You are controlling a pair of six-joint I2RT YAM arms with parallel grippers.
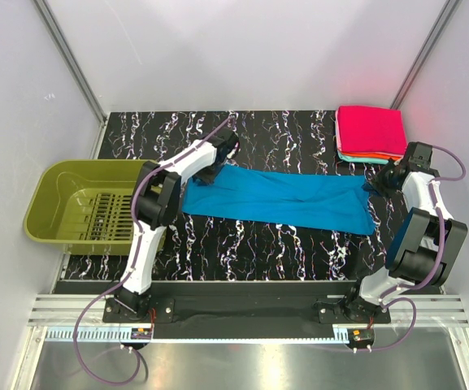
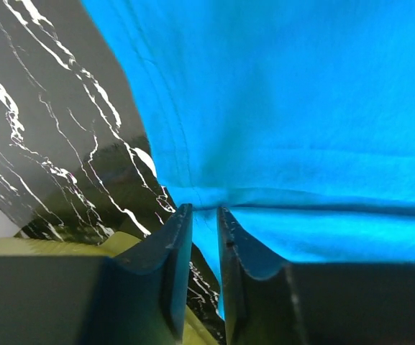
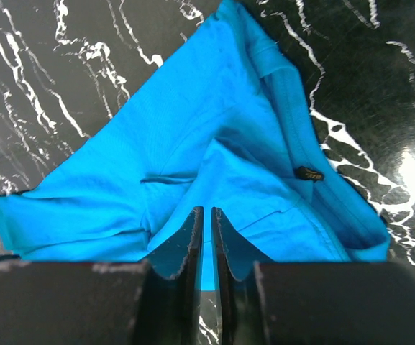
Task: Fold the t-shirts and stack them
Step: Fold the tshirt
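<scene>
**Blue shirt stretched out beneath two hands, lying left to right**

From above, the blue t-shirt lies on the black marbled table as one long, narrow band between the arms. Its long axis runs left to right, slightly slanted, with the right end a little nearer the arm bases. The left hand is over the far left corner of the shirt and the right hand is over its right end. This view is too coarse to show how the fingers stand. It alone shows the stack of folded shirts, pink on top, at the far right corner of the table. It also shows the olive basket off the left edge, close beside the blue shirt's left end.

The wrist cameras show the fingers. In the left wrist view, the left hand has its fingers drawn close, a hemmed edge of the shirt lying beneath them. The table lies to the left, and a sliver of the basket shows low down.

In the right wrist view, the right hand is shut and empty above bunched blue cloth. Here the fabric is rumpled and layered. A small dark tag sits by a seamed band at this end, a detail the overhead camera does not resolve.
</scene>
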